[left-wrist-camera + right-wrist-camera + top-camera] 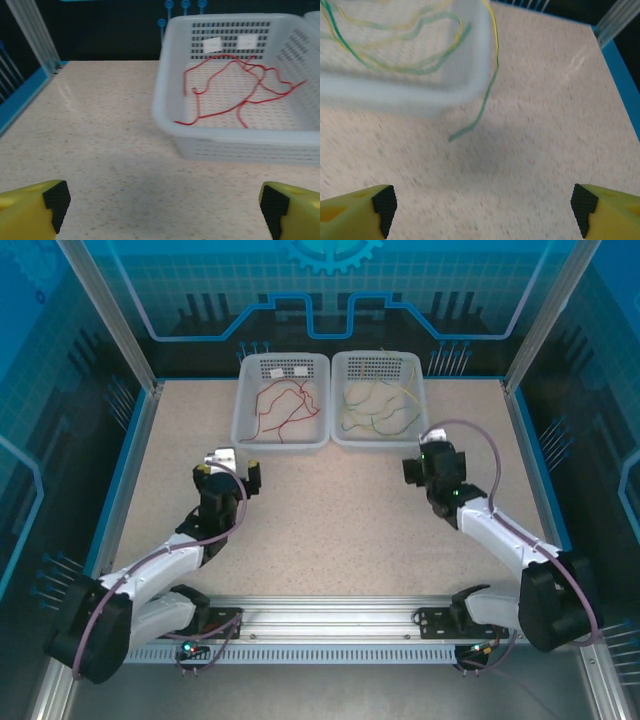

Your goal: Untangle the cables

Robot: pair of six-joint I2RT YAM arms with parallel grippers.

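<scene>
The red cables (239,102) lie loosely looped in the left basket (241,422), at 11 o'clock on the table (330,515). The green and yellow cables (375,412) lie in the right basket (340,437), at 1 o'clock. One green strand (481,111) hangs over that basket's rim, its end trailing toward 7 o'clock in the right wrist view. The left gripper (165,202) is spread wide and empty, with the red cables at its 1 o'clock. The right gripper (484,205) is likewise spread, pinching nothing.
</scene>
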